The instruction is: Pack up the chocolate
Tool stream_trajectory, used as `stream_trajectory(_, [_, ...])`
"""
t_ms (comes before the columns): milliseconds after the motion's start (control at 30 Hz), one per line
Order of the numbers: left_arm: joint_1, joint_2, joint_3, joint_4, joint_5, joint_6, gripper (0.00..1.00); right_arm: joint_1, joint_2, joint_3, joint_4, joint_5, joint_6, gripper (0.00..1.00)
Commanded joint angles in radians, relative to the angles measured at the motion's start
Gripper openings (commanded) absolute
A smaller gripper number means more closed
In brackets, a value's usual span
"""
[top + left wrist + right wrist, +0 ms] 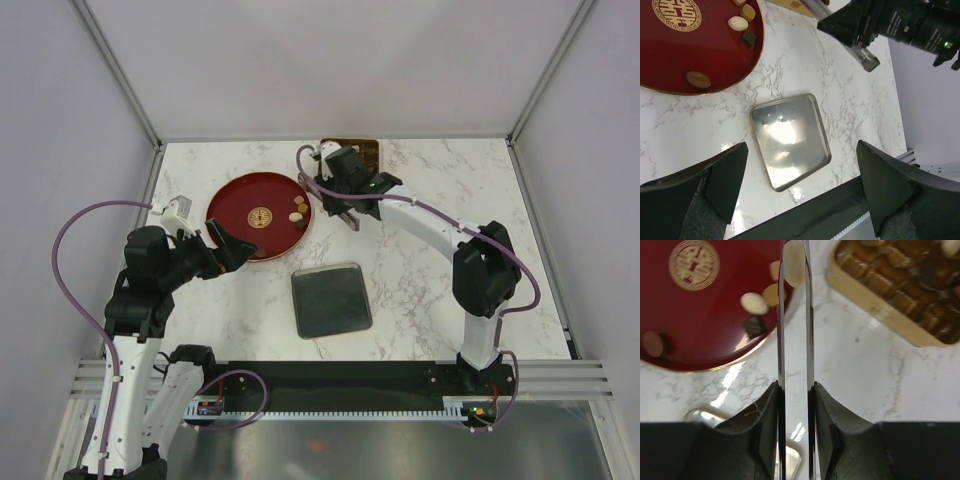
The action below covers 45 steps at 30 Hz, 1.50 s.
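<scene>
The red dish (250,215) holds a few chocolates (297,208) near its right rim. The left wrist view shows them as cream (738,23), dark (748,36) and brown (698,79). My right gripper (322,185) hangs between the dish and the gold tin (362,148). Its thin blades (794,250) are shut on a cream chocolate (794,260) over the dish's edge. The tin (900,290) has several pieces in it. My left gripper (225,245) is open and empty (800,185), raised over the table near the dish's front.
A square silver lid (331,300) lies flat in front of the dish; it also shows in the left wrist view (790,140). The right arm (440,230) reaches across the right half of the marble table.
</scene>
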Motion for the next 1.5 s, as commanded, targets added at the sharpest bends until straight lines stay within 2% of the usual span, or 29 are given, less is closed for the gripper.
stream_trajectory(0, [0.004,-0.008,0.028,0.010,-0.008,0.015,0.98,-0.086,-0.053,0.049,0.025,0.037,-0.018,0.37])
stream_trajectory(233, [0.004,0.001,0.034,0.010,-0.008,0.016,0.98,-0.170,0.012,0.110,0.028,0.080,-0.026,0.37])
stream_trajectory(467, [0.004,0.004,0.034,0.010,-0.011,0.021,0.98,-0.181,0.091,0.164,0.037,0.105,-0.021,0.37])
stream_trajectory(833, [0.004,0.022,0.036,0.010,-0.016,0.025,0.98,-0.189,0.134,0.121,0.100,0.144,-0.025,0.39])
stream_trajectory(1467, [0.004,0.018,0.033,0.010,-0.017,0.021,0.98,-0.190,0.141,0.105,0.115,0.141,-0.034,0.45])
